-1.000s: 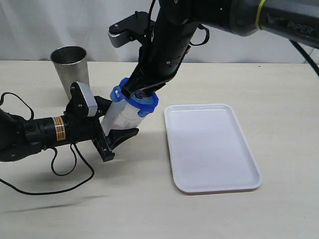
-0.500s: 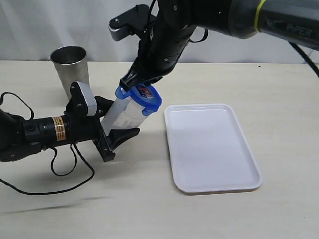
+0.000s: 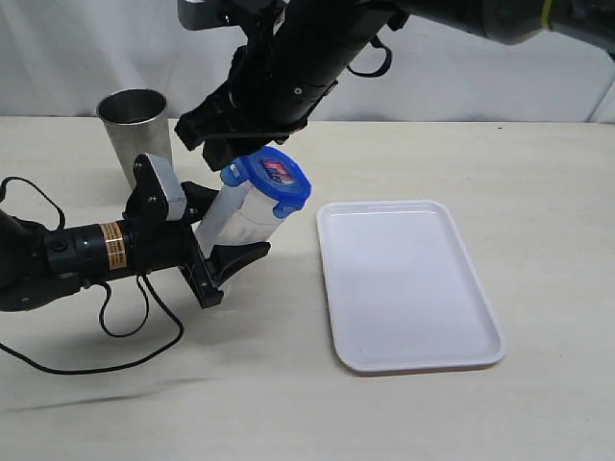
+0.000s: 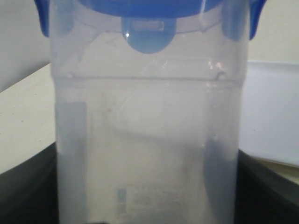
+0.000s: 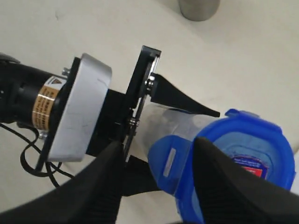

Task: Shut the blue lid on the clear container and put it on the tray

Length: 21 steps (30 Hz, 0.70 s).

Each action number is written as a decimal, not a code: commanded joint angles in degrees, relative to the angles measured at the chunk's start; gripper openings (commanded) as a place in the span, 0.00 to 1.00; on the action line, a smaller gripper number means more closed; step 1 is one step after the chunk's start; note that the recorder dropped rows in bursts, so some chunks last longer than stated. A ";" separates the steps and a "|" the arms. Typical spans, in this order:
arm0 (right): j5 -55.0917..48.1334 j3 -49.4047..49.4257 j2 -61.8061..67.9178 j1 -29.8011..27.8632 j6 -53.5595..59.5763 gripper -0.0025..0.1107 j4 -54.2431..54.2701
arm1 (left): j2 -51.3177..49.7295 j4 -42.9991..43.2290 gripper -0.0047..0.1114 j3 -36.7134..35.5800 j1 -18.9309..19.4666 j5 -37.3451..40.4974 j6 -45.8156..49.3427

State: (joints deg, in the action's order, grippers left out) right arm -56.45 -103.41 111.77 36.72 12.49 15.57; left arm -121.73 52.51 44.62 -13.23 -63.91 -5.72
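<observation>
The clear container (image 3: 233, 223) leans toward the tray (image 3: 413, 288), with my left gripper (image 3: 226, 230) shut on its lower body. In the left wrist view the container (image 4: 149, 140) fills the picture and hides the gripper (image 4: 149, 200), whose dark jaws show at both sides. The blue lid (image 3: 274, 181) sits on the container's rim, sticker facing up. My right gripper (image 3: 223, 142) hangs open just above and left of the lid, touching nothing. In the right wrist view its gripper (image 5: 159, 186) has its fingers spread above the lid (image 5: 243, 163) and one lid flap (image 5: 169, 163).
A steel cup (image 3: 137, 130) stands at the back left, behind the left arm, and shows as the cup (image 5: 198, 9) in the right wrist view. The white tray lies to the right of the container, and part of the tray (image 4: 271, 112) shows past it. A black cable (image 3: 115, 327) loops on the table.
My right gripper has come off the lid and risen up and to the left. The lid stays on the container. The left gripper and container have not moved.
</observation>
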 commanded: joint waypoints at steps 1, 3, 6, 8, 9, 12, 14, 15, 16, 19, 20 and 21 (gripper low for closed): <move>-0.61 0.12 1.54 0.12 -2.81 0.42 -3.96 | 0.86 -0.75 0.04 0.20 -0.14 -1.95 -0.21; -0.61 0.12 1.94 0.12 -3.54 0.42 -4.96 | 0.86 -0.75 0.04 0.20 -0.14 -1.95 -0.21; -0.69 0.12 2.47 0.40 -3.53 0.42 -3.82 | 0.86 -0.75 0.04 0.20 -0.14 -1.95 -0.21; -0.82 0.12 3.01 1.24 -3.53 0.38 -4.48 | 0.86 -0.85 0.04 0.20 -0.14 -1.95 -0.21; -1.05 0.12 3.44 2.05 -3.25 0.36 -4.91 | 0.86 -0.86 0.04 0.20 -0.14 -2.10 -0.21; -1.59 0.12 4.42 4.51 -2.71 0.32 -7.28 | 0.86 -0.96 0.04 0.20 -0.14 -2.17 -0.21; -1.85 0.12 5.00 6.27 -4.10 0.32 -10.95 | 0.86 -0.96 0.04 0.20 -0.14 -2.17 -0.21; -1.97 0.12 5.26 7.05 -5.45 0.32 -13.19 | 0.86 -0.84 0.04 0.20 -0.14 -2.17 -0.21; -1.97 0.12 5.39 7.60 -6.66 0.32 -15.17 | 0.86 -0.84 0.04 0.20 -0.14 -2.17 -0.21; -2.18 0.12 5.50 9.15 -11.71 0.32 -23.15 | 0.86 -0.84 0.04 0.20 -0.14 -2.17 -0.21; -2.31 0.12 5.50 9.41 -12.49 0.32 -24.87 | 0.86 -0.84 0.04 0.20 -0.14 -2.17 -0.21; -2.59 0.12 5.50 9.41 -13.65 0.32 -26.17 | 0.86 -0.84 0.04 0.20 -0.14 -2.17 -0.21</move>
State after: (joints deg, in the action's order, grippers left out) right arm -56.71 -104.08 115.46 45.33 2.05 -6.72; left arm -121.73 51.93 44.51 -13.23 -62.11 -5.72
